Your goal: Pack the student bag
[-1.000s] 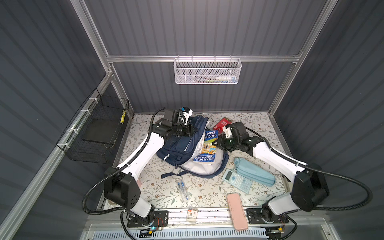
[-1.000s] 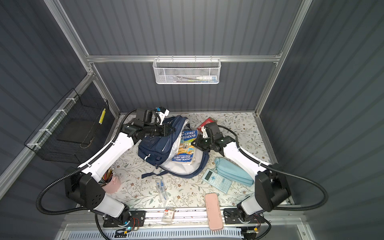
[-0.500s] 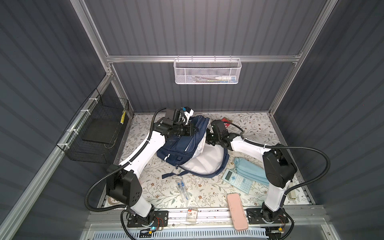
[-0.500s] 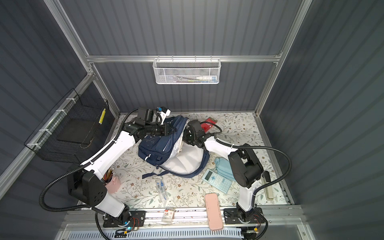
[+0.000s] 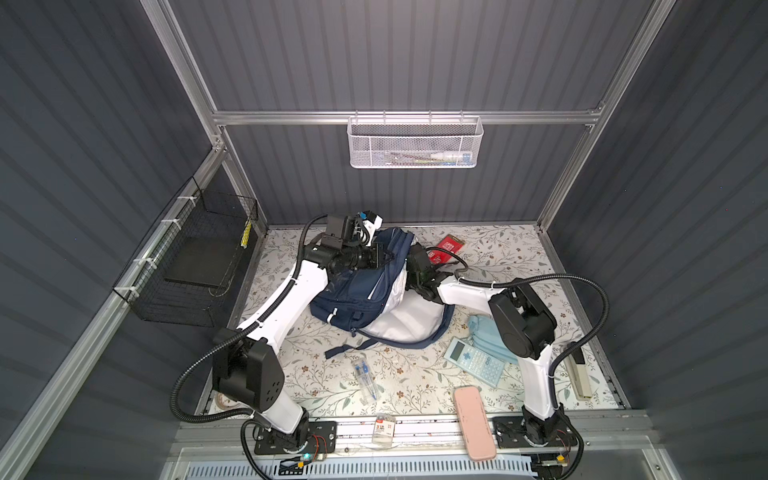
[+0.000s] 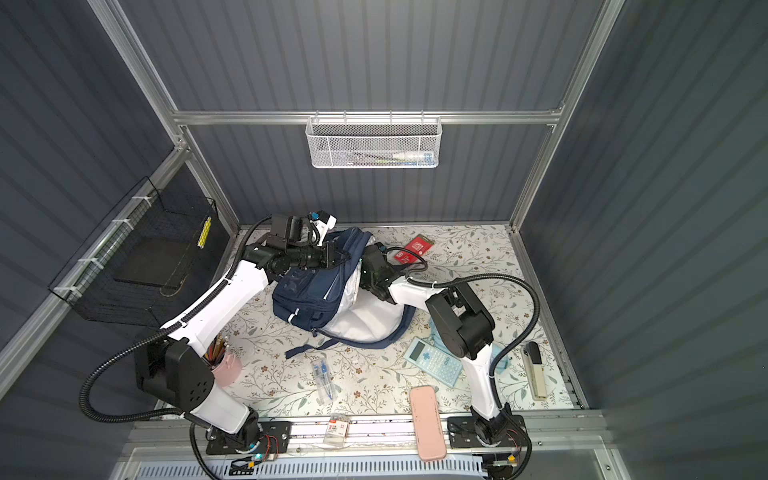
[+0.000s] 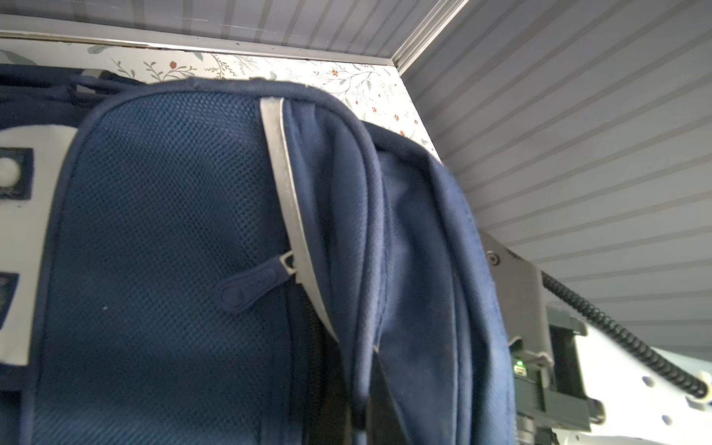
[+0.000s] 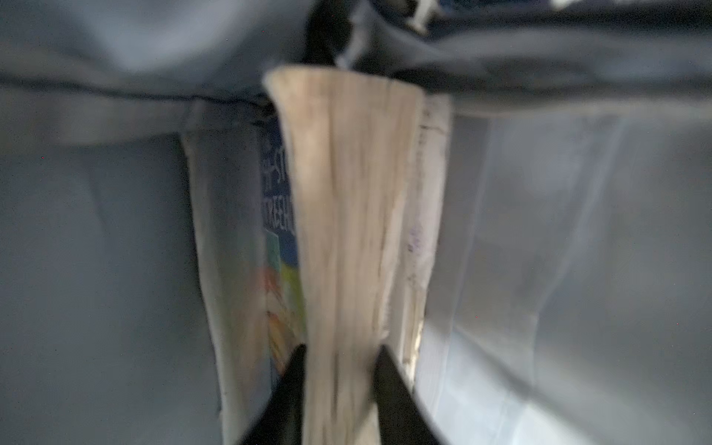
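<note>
The navy student bag (image 5: pixel 357 291) lies on the floral table in both top views, its mouth facing right and its pale lining (image 5: pixel 409 324) showing. My left gripper (image 5: pixel 379 259) is shut on the bag's upper edge and holds it lifted; in the left wrist view the blue fabric (image 7: pixel 173 231) covers the fingers. My right arm (image 5: pixel 419 270) reaches into the opening, so its gripper is hidden from above. In the right wrist view the right gripper (image 8: pixel 342 348) is inside the lining, and its two dark fingers press both sides of a book's page block (image 8: pixel 346 212).
To the right of the bag lie a red packet (image 5: pixel 446 247), a light-blue pouch (image 5: pixel 484 332), a calculator (image 5: pixel 473 360) and a stapler (image 5: pixel 579 372). Toward the front are a pen pack (image 5: pixel 365 376) and a pink case (image 5: pixel 473 422). A pencil cup (image 6: pixel 222 361) stands at the left arm's base.
My right gripper has carried the book from on top of the bag's opening into the bag, and the book no longer shows from above. The left gripper has kept its hold.
</note>
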Controlling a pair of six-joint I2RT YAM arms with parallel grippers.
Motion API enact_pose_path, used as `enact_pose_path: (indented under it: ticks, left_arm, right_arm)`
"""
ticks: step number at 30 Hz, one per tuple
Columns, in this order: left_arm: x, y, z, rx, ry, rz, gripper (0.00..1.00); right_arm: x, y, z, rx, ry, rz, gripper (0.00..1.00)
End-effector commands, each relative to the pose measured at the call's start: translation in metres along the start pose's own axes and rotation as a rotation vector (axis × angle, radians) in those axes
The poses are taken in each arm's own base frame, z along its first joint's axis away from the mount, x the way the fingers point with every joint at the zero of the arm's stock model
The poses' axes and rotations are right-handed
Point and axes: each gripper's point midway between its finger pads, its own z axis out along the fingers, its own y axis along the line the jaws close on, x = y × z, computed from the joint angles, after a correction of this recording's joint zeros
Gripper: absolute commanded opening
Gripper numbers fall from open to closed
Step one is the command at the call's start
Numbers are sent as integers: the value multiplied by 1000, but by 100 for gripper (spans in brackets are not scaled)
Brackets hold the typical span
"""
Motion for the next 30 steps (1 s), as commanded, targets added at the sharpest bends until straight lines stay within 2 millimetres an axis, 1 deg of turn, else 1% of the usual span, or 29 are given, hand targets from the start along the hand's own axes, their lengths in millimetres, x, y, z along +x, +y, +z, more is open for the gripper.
enact_pose_path:
  ticks: [1, 5, 9, 10, 11, 12, 13, 16, 17, 19, 21, 23, 24, 25, 26, 28, 29, 30]
  left_arm:
    - [-33, -43, -20, 133, -131, 107, 0]
    - [-29, -35, -16, 118, -122, 87, 0]
    - [-25, -31, -11, 129, -120, 67, 0]
    - [-24, -31, -10, 131, -123, 62, 0]
    - [-15, -25, -4, 129, -107, 39, 0]
    - [-12, -22, -2, 132, -105, 26, 0]
    - [-8, -19, 2, 132, -97, 13, 0]
    - [8, -13, 12, 158, -51, -22, 0]
    - [14, -10, 15, 156, -33, -31, 2]
    - [23, -2, 19, 139, -18, -54, 14]
    - [31, 5, 23, 123, -10, -75, 15]
    - [39, 12, 26, 103, 0, -92, 15]
    - [42, 15, 26, 93, 4, -101, 18]
    - [45, 19, 27, 79, 4, -108, 31]
    - [47, 21, 27, 66, 6, -116, 44]
    - [50, 26, 26, 39, 0, -131, 62]
    - [49, 27, 23, 26, -9, -137, 70]
    - [50, 28, 21, 13, -17, -142, 79]
  right_arm:
    - [-12, 29, -13, -124, -32, -11, 48]
    - [-23, 11, -46, -86, -57, -19, 58]
    - [-25, -3, -82, -17, -46, -76, 67]
    - [-22, -10, -90, 12, -33, -81, 70]
    - [-19, -19, -98, 38, -13, -81, 70]
    - [-16, -26, -105, 49, -5, -81, 71]
    - [-13, -36, -114, 62, -4, -71, 71]
    - [-9, -61, -145, 91, -37, -40, 72]
    - [-7, -68, -156, 93, -46, -33, 72]
    - [-4, -78, -176, 109, -54, -58, 74]
    - [0, -87, -195, 176, -40, -137, 80]
    - [4, -93, -213, 238, -17, -219, 81]
    - [5, -97, -221, 262, -17, -239, 82]
    - [6, -101, -229, 282, -17, -258, 88]
    - [7, -103, -237, 295, -24, -273, 99]
    - [13, -100, -244, 264, -1, -313, 99]
    - [15, -92, -251, 231, -2, -331, 99]
    - [18, -89, -254, 215, 4, -347, 99]
